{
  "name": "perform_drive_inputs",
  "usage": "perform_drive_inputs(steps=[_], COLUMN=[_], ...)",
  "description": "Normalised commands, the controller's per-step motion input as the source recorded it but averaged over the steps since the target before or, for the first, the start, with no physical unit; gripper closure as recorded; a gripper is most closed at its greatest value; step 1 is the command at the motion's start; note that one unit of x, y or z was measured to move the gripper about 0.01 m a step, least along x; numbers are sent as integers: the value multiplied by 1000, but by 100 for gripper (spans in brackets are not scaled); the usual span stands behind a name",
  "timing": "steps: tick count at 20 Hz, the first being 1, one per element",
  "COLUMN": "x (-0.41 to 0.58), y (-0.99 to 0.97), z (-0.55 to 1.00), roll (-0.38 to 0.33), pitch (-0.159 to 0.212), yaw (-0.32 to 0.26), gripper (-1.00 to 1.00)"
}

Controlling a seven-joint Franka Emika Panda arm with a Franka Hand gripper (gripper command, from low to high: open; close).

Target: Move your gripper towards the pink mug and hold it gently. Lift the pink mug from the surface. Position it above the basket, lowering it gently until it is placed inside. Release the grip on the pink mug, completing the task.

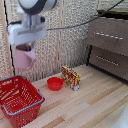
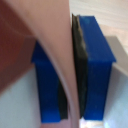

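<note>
No readable brand or writing anywhere – the small yellow-and-red printed carton (image 1: 71, 77) at frame centre too blurred to make out. White robot arm (image 1: 34, 7) entering from the top left of the exterior view, hanging straight down, its flat white gripper (image 1: 26, 47) level and well above the table. Clamped beneath it, the small pale-pink cylindrical mug (image 1: 24, 57), lifted clear of the light wooden table (image 1: 85, 102) – up in the upper left of the frame, roughly over the far edge of the red plastic shopping basket with gridded openwork sides (image 1: 19, 101), which sits in the lower left corner. In the wrist view, two dark-blue fingers (image 2: 95, 65) pinching the mug's thin pink wall (image 2: 62, 55) between black pads, one finger inside the rim, one outside. Low red bowl (image 1: 55, 83) on the table just left of the carton, right of the basket. Dark brown drawer cabinet (image 1: 107, 45) at upper right.
</note>
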Motion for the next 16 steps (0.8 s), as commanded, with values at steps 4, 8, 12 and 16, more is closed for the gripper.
perform_drive_inputs(steps=[4, 8, 12, 16], x=[0, 4, 144, 134], y=[850, 215, 0, 1], z=[-826, -739, -354, -151], roll=[-146, -163, -110, -48], pitch=[-61, -82, -64, -31], yaw=[1, 59, 61, 39], gripper=[100, 100, 100, -100])
